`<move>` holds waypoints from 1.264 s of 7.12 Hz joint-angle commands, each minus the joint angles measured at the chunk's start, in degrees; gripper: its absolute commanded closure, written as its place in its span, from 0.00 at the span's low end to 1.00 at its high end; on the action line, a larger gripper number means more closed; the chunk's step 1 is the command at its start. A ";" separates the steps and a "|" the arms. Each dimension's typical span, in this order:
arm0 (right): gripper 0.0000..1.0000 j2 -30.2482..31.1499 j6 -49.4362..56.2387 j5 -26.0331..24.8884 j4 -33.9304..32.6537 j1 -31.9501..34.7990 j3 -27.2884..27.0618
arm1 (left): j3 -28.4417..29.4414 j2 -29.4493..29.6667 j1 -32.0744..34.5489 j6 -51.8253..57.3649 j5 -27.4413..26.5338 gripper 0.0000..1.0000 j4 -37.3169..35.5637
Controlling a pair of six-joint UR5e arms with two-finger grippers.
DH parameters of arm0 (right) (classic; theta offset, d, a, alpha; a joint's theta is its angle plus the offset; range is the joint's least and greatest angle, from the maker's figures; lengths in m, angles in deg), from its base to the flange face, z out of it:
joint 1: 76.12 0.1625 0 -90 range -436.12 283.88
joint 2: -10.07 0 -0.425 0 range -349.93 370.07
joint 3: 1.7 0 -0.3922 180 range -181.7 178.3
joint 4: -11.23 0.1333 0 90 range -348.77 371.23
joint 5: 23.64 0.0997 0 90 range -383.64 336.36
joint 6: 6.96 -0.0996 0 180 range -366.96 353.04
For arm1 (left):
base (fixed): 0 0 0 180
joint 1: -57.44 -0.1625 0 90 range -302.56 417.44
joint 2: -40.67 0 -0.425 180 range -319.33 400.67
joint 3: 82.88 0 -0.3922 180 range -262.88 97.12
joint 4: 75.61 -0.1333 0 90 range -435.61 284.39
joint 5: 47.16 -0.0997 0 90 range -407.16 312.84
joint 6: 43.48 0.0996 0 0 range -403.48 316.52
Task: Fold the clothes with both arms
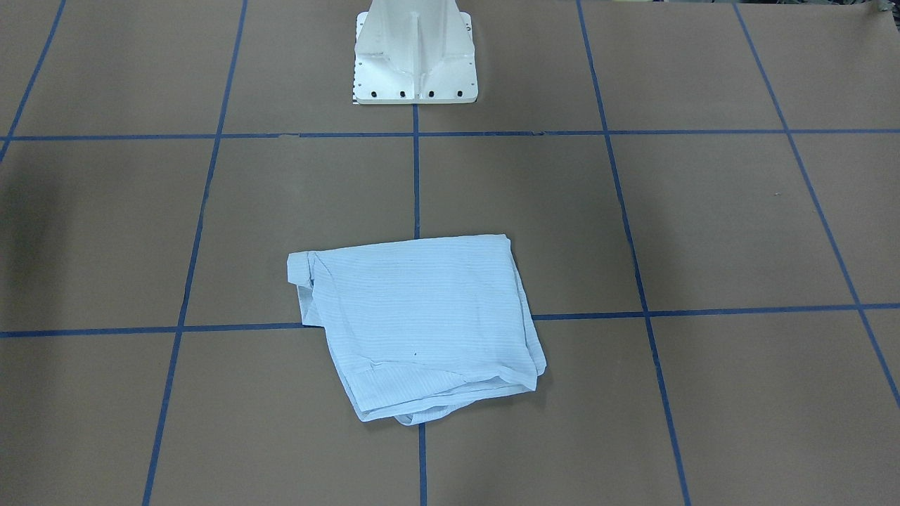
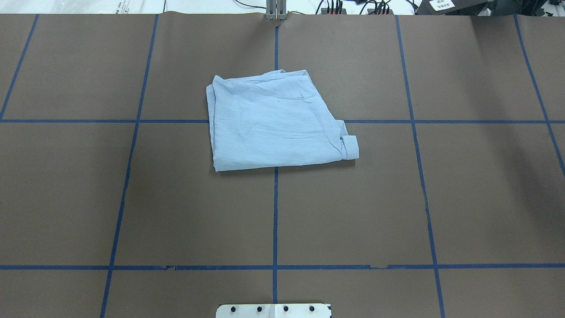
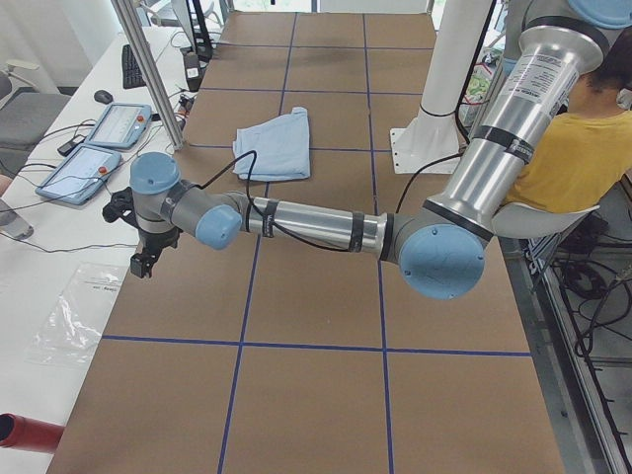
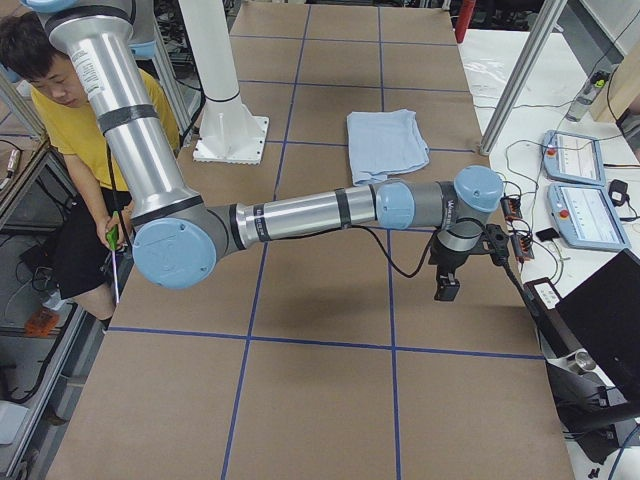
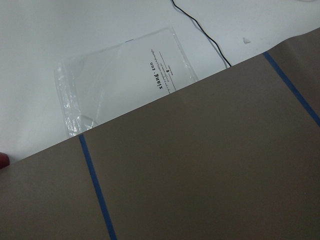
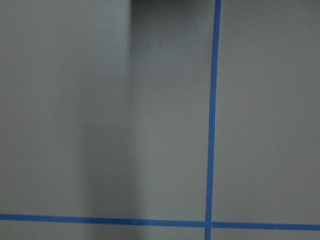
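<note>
Around table (image 2: 176,198) middle, seems done: shows light blue shirt (image 2: 273,128) folded compact, left gripper (image 3: 142,267) and right gripper (image 4: 446,290) well apart from it; both released

Light blue finely striped shirt (image 2: 273,128), brown table (image 2: 485,198), blue tape lines (image 2: 275,212)

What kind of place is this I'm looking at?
Most likely a robotics lab: the left arm and right arm reach over a table gridded with blue tape, with control pendants on a side bench.
</note>
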 commanded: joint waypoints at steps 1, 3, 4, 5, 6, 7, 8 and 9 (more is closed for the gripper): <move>0.00 2.52 0.48 0.68 -2.45 -0.68 -4.24 | -7.47 -5.34 0.66 10.28 0.21 0.01 -7.58; 0.00 2.26 0.39 0.95 -2.36 -1.82 -4.41 | -9.52 -8.60 0.49 9.55 0.30 0.01 -6.71; 0.00 2.78 0.57 0.60 -2.27 -1.83 -3.98 | -10.91 -8.62 0.57 9.63 0.56 0.01 -6.44; 0.00 2.88 0.48 0.17 -1.14 -1.83 -3.72 | -12.66 -9.84 0.66 9.46 0.57 0.01 -6.44; 0.00 3.83 0.39 0.07 -1.04 -1.83 -3.63 | -13.20 -9.77 0.66 9.45 0.65 0.01 -6.44; 0.00 4.71 -0.13 0.16 -1.04 -2.01 -3.45 | -13.73 -9.94 0.66 9.45 0.65 0.01 -6.61; 0.00 4.64 -0.57 1.03 -1.04 -1.83 -3.10 | -14.26 -9.86 0.66 9.54 0.74 0.01 -6.53; 0.00 4.37 -0.66 1.21 -1.04 -1.14 -3.01 | -16.35 -9.94 0.57 9.45 0.39 0.01 -6.61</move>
